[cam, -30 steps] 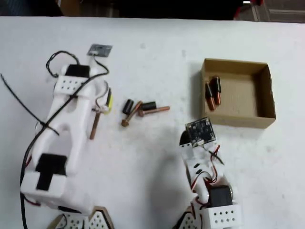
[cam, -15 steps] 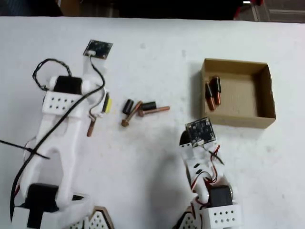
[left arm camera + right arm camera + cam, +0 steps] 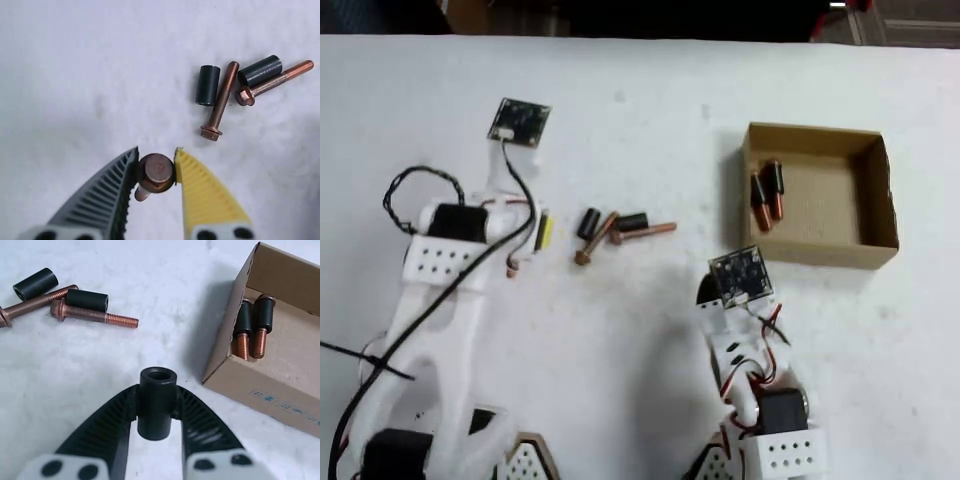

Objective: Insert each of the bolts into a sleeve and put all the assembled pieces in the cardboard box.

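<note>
My left gripper [image 3: 156, 156] is shut on a copper bolt [image 3: 154, 174], held head toward the camera above the white table; in the high view this gripper [image 3: 525, 250] is left of the loose pile. The pile holds two copper bolts [image 3: 219, 102] [image 3: 274, 84] and two black sleeves [image 3: 207, 85] [image 3: 259, 70], also seen in the high view [image 3: 610, 232]. My right gripper [image 3: 156, 395] is shut on a black sleeve [image 3: 157, 402], held upright, bore up, near the cardboard box [image 3: 875, 250]. Two assembled pieces [image 3: 767, 195] lie in the box's left side.
The cardboard box [image 3: 280, 390] stands at the right of the table, open on top. Both arms' white bodies and cables take up the near edge. White table stretches behind and to the left of the pile.
The left arm has drawn back toward the near edge and tilted the bolt up on end, so it now points at the table. The right arm has kept still.
</note>
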